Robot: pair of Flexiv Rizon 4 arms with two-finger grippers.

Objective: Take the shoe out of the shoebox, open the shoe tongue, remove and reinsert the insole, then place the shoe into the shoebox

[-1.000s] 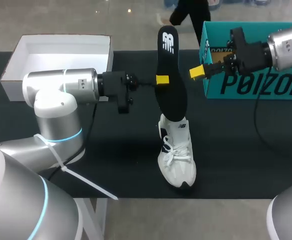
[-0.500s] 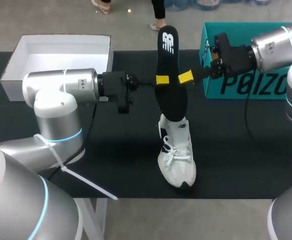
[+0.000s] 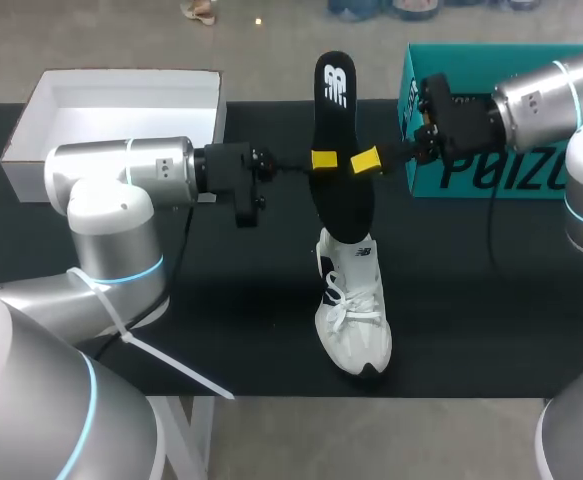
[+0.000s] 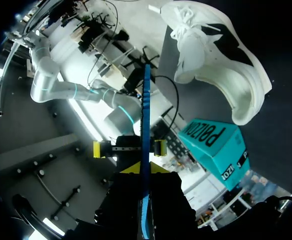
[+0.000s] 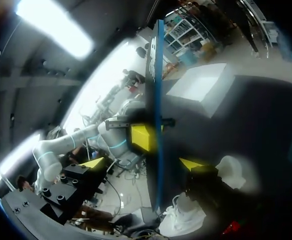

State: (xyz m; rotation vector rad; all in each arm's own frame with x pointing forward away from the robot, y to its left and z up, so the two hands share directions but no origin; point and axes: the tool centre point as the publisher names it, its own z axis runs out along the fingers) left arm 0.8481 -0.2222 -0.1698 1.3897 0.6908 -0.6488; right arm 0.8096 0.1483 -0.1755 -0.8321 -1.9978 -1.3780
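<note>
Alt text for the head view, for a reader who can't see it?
The left hand holds a black insole upright over the heel of a white shoe on the black table, with the right hand at the insole's opposite edge. A white box sits behind at the left, a teal shoebox at the right.

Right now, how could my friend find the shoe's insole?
Find the white shoe in the middle of the black table. By its heel the insole is held up on end in the left gripper. It alone is thin, flat and black, with a white logo at its far end.
</note>
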